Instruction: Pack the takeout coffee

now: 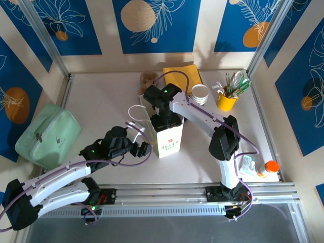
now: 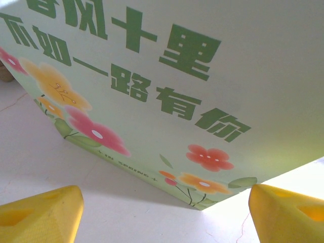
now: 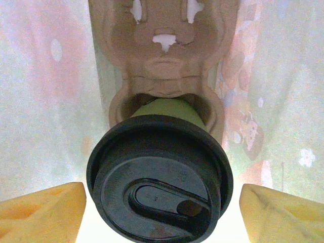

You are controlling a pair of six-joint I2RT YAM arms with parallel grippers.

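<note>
The takeout coffee (image 3: 159,177), a pale green cup with a round black lid, sits in a brown pulp cup carrier (image 3: 163,61) between the bag's translucent walls. My right gripper (image 3: 161,215) hangs just above it, open. Its yellow fingers (image 3: 43,212) stand either side of the lid: the left one very close to the rim, the right one with a clear gap. From above, the right gripper (image 1: 164,115) reaches down into the upright paper bag (image 1: 168,142). My left gripper (image 1: 144,148) is open beside the bag's lower left. In the left wrist view the left gripper (image 2: 164,217) faces the bag's printed bottom corner (image 2: 202,200).
A mint green pouch (image 1: 48,134) lies at the left. At the back are a yellow cloth (image 1: 182,76), a brown carrier piece (image 1: 148,80), a stack of white cups (image 1: 200,93) and a yellow cup of utensils (image 1: 228,98). An orange-capped bottle (image 1: 268,168) and packets (image 1: 247,164) sit at the near right.
</note>
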